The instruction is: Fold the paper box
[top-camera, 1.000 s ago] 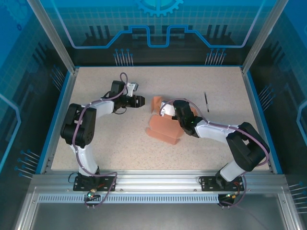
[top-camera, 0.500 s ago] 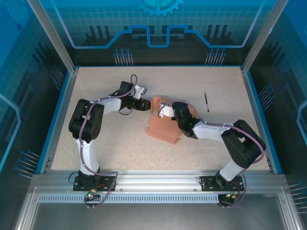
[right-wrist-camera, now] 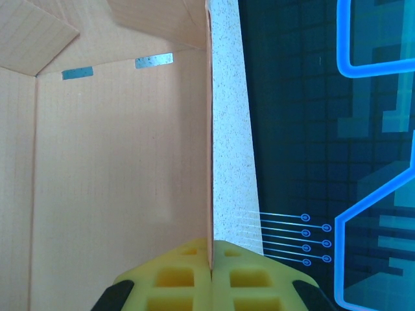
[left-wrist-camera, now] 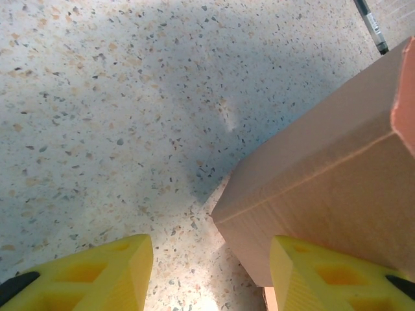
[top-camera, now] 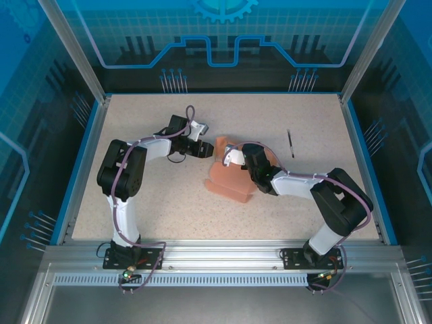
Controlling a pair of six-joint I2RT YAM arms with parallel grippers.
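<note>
The paper box (top-camera: 229, 181), of salmon-orange card and only partly folded, is seen near the middle of the speckled tabletop (top-camera: 155, 202); its lower part lies flat on the surface, while a panel is raised at the end facing the far edge.

The right gripper (top-camera: 234, 160) is set over the box from the right; in the right wrist view its two yellow fingers (right-wrist-camera: 175, 275) are pressed together on the thin edge of an upright card wall, so the right gripper (right-wrist-camera: 211, 249) is closed on the box (right-wrist-camera: 117, 162); two small grey strips (right-wrist-camera: 154, 61) are seen in the wide panel to the left of that wall, and folded flaps meet above them.

The left gripper (top-camera: 208, 149) is held just beside the raised panel, on its left side; in the left wrist view its yellow fingers (left-wrist-camera: 97, 275) stand apart with bare tabletop between them, so the left gripper (left-wrist-camera: 209, 251) is open and nothing is clamped; a creased corner of the box (left-wrist-camera: 324, 175) reaches in above the right-hand finger; whether that finger touches the card cannot be told.

A thin dark stick (top-camera: 290, 144) lies toward the far right of the tabletop, well apart from the box; its end (left-wrist-camera: 371, 23) is seen at the top of the left wrist view.
</note>
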